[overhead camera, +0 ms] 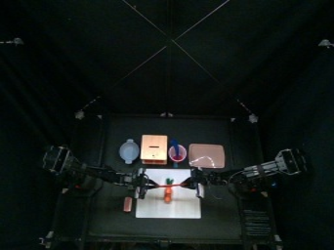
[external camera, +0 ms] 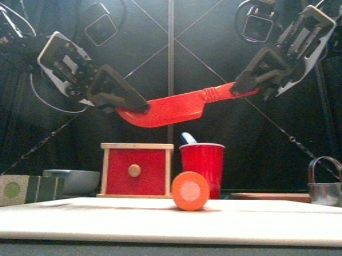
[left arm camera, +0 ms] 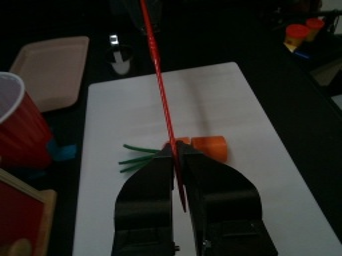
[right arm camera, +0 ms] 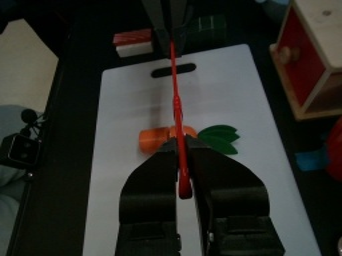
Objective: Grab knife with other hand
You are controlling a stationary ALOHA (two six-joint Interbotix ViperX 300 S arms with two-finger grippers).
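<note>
The knife (external camera: 174, 108) is red, not dark, and hangs in the air between both grippers, above the white cutting board (overhead camera: 186, 207). My left gripper (external camera: 134, 105) is shut on one end, and the knife shows as a thin red line in the left wrist view (left arm camera: 163, 100). My right gripper (external camera: 245, 88) is shut on the other end, also seen in the right wrist view (right arm camera: 175, 100). The orange carrot (external camera: 191, 190) with green leaves lies on the board below the knife. A short pinkish-red block (overhead camera: 127, 205) lies left of the board.
Behind the board stand a red wooden box (external camera: 138, 172), a red cup (external camera: 203, 165), a grey bowl (overhead camera: 129, 150) and a pink tray (overhead camera: 208, 154). A metal object (external camera: 325, 180) stands at the right edge.
</note>
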